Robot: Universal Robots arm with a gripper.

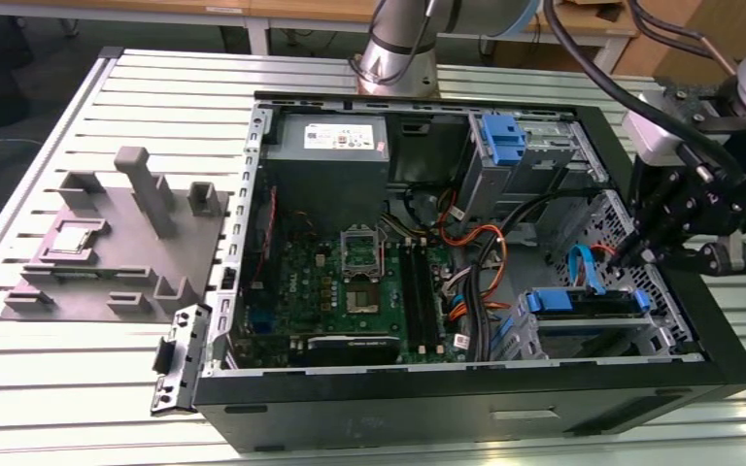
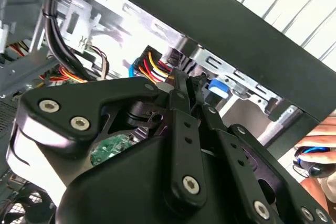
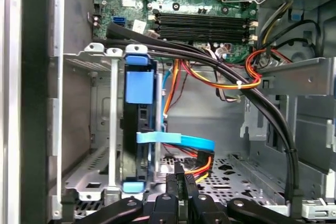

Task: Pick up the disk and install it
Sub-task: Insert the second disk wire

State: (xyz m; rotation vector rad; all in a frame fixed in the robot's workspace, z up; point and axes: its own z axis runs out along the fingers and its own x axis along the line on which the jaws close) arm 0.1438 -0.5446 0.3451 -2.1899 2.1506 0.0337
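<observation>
The open computer case [image 1: 477,291] lies on its side on the slatted metal table [image 1: 75,388], and everything else is best placed from it. Beside its open face, on the exterior view's left, stands a grey parts fixture [image 1: 101,243]. Inside, the green motherboard [image 1: 360,282] fills the middle, and the grey power supply [image 1: 327,141] sits at the far end nearest the arm's base. The disk [image 1: 587,303], in its blue bracket, already sits in the metal drive cage [image 1: 548,335] at the case's near corner on the exterior view's right; in the first wrist view it stands edge-on in the cage slot with the blue bracket tab [image 3: 139,85] facing out and a flat blue data cable [image 3: 176,141] running from its side. The gripper [image 1: 641,254] hangs just above that cage beside the case wall, and in the first wrist view its fingers [image 3: 181,190] look drawn nearly together with something thin between them, close to the orange and yellow power leads [image 3: 202,169]. To my eye the work here is cabling or seating: the arm would do well to stay square to the cage, keep clear of the black cable bundle [image 3: 210,59], and press only along the slot.
</observation>
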